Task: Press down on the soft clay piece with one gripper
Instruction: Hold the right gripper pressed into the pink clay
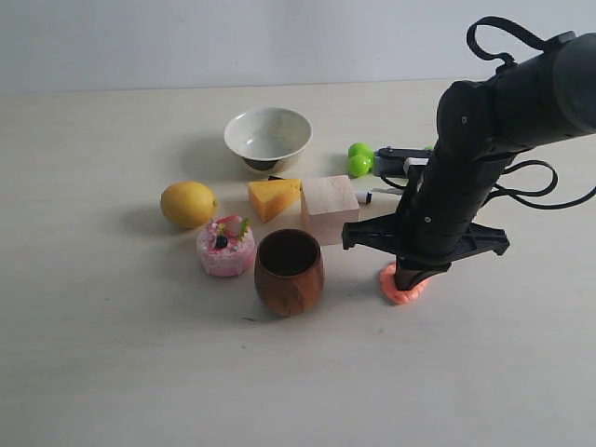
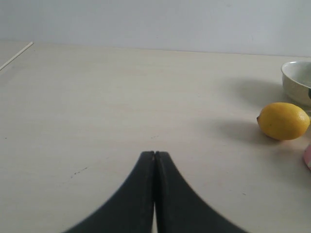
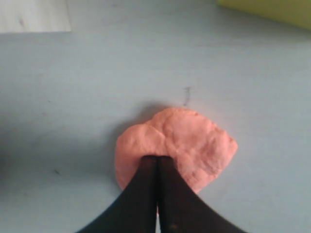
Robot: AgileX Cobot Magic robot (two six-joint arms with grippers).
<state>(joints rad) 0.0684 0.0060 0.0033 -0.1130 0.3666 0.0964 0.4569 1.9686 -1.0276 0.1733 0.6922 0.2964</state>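
Pale tabletop point(image 1: 130, 372) carries the soft clay piece point(image 3: 194, 141) near the wooden cup point(image 1: 290, 272); the right claw point(image 3: 156, 158), closed and empty, meets it near its middle, so press straight down.

The pale table point(image 1: 112, 372) carries a white bowl point(image 1: 268, 136) nearest its far edge. Closer lie a lemon point(image 1: 188, 204), a cheese wedge point(image 1: 274, 197) and a wooden block point(image 1: 330, 207) in a row, then a pink toy cake point(image 1: 225, 246) and a wooden cup point(image 1: 290, 272). The soft clay piece point(image 1: 403, 287) lies toward the right edge.
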